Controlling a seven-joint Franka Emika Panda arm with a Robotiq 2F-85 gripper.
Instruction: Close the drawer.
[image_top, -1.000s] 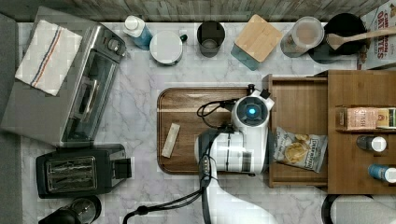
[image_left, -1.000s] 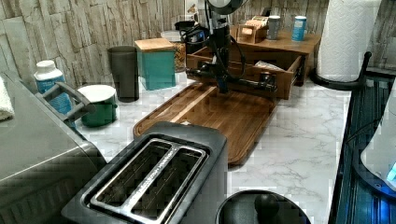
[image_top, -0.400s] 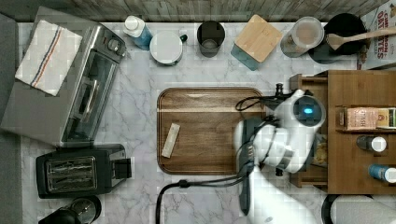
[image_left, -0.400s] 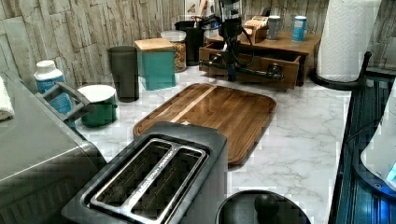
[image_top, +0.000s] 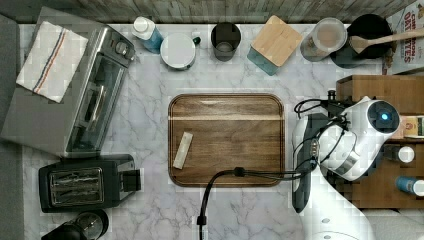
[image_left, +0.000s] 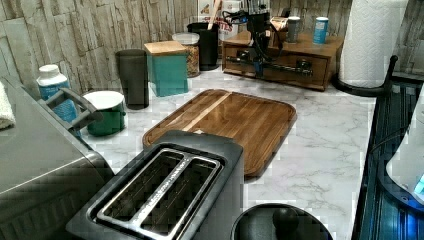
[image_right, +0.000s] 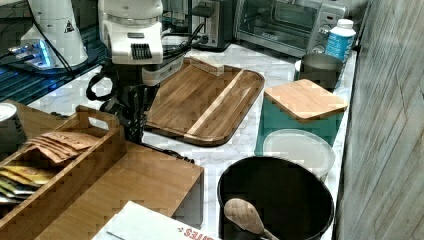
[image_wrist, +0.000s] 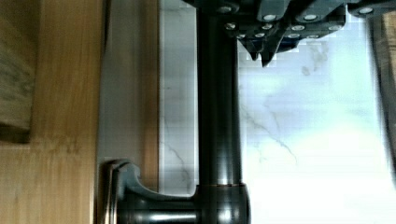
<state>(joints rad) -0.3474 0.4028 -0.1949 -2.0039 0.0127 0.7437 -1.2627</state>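
The drawer (image_left: 280, 64) sits pushed into its wooden cabinet (image_left: 300, 47), its front about level with the cabinet's front in the left view. A dark bar handle (image_wrist: 217, 116) runs across the drawer front (image_wrist: 60, 163). My gripper (image_wrist: 260, 57) hangs right beside that handle on the counter side, its fingertips together with nothing between them. In the right view the gripper (image_right: 132, 131) reaches down just in front of the cabinet (image_right: 140, 175). From above, my arm (image_top: 370, 135) covers the cabinet's front edge and the drawer is hidden under it.
A dark wooden tray (image_top: 226, 140) with a small bar (image_top: 182, 150) lies mid-counter, and a black cable (image_top: 240, 174) crosses it. Toaster (image_top: 85, 182), toaster oven (image_top: 90, 100), a teal canister (image_top: 272, 45) and a black pot (image_top: 367, 35) line the edges. A paper towel roll (image_left: 375, 40) stands by the cabinet.
My arm has swept to the top view's right, pushing the open drawer into the cabinet. The snack bag that lay in the drawer is now out of sight.
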